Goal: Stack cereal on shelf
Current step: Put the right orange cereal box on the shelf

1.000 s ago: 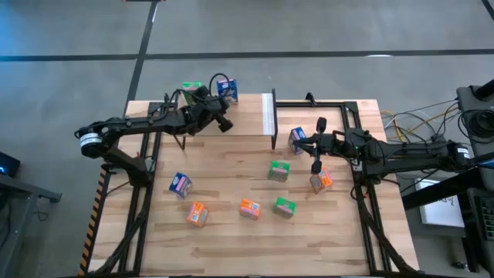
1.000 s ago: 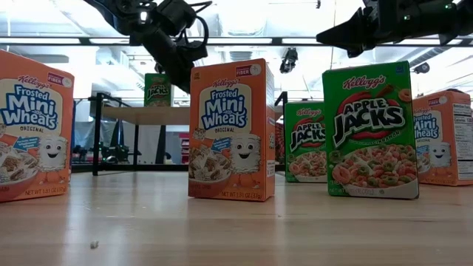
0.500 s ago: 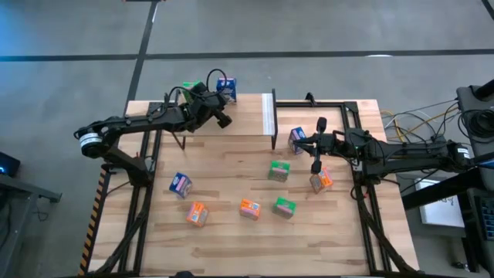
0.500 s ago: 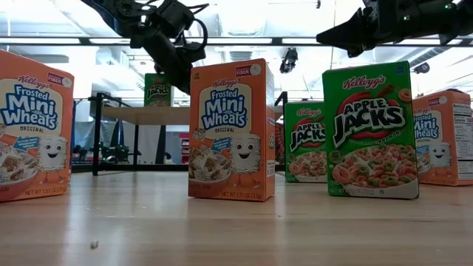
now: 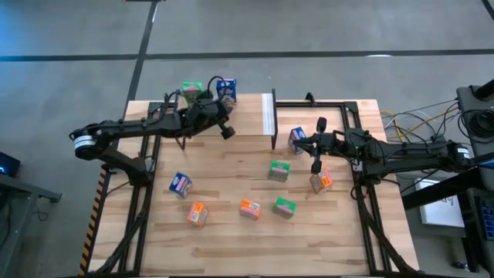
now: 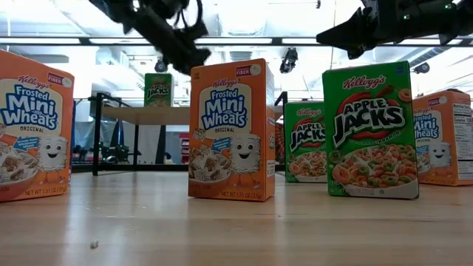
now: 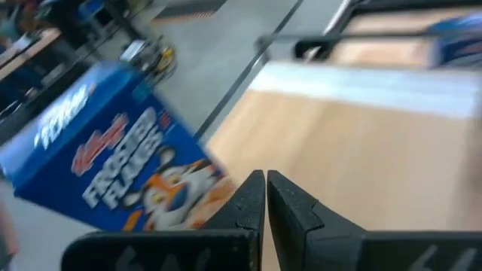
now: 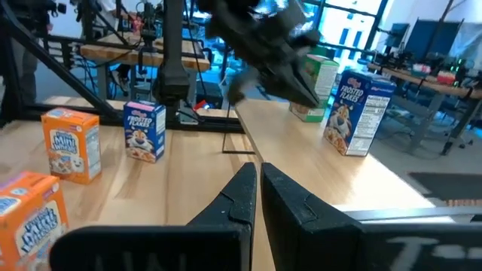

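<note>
A: Checked the edges and the free room?
B: Yes. Found the shelf (image 5: 239, 116) along the upper middle of the high view, with its pale strip (image 5: 268, 113) at the right end. Saw two cereal boxes already up there near the upper left edge: a green one (image 5: 191, 89) and a blue one (image 5: 226, 89), just beside each other. Left most of that board bare to the right of them.
A: And the table (image 5: 231, 239)?
B: Bare wood across the whole lower band. Counted seven boxes scattered mid-frame: blue (image 5: 180, 184) and orange (image 5: 197, 214) at lower left, orange (image 5: 248, 208) and green (image 5: 284, 207) at lower centre, green (image 5: 279, 171) in the middle, orange (image 5: 320, 181) and blue (image 5: 296, 138) at right.
A: Left gripper (image 5: 226, 131)?
B: Hung over the shelf, just below and beside the blue box there, apart from it. Fingers pressed together, nothing between them. Showed the same box (image 7: 113, 177) close by in the left wrist view, off to one side of the closed tips.
A: Right gripper (image 5: 315, 167)?
B: Sat centre-right, between the right-hand blue box and the orange one, near both. Fingers likewise closed, empty.
</note>
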Motion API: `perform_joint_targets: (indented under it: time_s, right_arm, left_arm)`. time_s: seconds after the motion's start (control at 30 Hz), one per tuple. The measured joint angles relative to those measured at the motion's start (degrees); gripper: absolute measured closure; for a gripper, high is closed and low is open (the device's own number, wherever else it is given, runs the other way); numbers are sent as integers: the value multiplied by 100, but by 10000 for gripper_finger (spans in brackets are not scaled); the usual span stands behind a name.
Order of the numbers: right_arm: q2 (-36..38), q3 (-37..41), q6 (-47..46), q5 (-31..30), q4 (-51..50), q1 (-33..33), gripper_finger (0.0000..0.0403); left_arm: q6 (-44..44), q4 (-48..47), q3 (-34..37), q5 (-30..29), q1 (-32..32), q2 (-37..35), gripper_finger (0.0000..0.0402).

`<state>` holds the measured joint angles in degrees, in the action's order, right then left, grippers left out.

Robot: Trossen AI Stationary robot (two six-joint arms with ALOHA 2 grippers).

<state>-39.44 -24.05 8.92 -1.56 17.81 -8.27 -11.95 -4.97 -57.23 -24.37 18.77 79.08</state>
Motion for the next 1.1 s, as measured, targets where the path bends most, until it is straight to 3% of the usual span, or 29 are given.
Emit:
perform_joint_targets:
  time_s: [0.33, 0.47, 0.67, 1.0, 1.1]
  right_arm:
    - [-2, -4, -1538, -12, -298, 0, 390]
    - [-11, -172, -2149, -12, -661, 0, 390]
    - [-211, -746, -2855, -12, -1379, 0, 390]
    - [-1140, -2256, -4182, 89, -3811, 15, 390]
    - [-1515, -2799, -4569, 416, -4858, 15, 390]
  left_arm:
    - [-97, -264, 286, 225, -1506, -1100, 401]
    - [-73, -108, 701, 650, -1947, -1603, 401]
    - [44, 302, 1405, 669, -2426, -2292, 401]
    - [47, 381, 2073, 401, -2498, -3078, 401]
    - [7, 345, 2200, 229, -2496, -3223, 401]
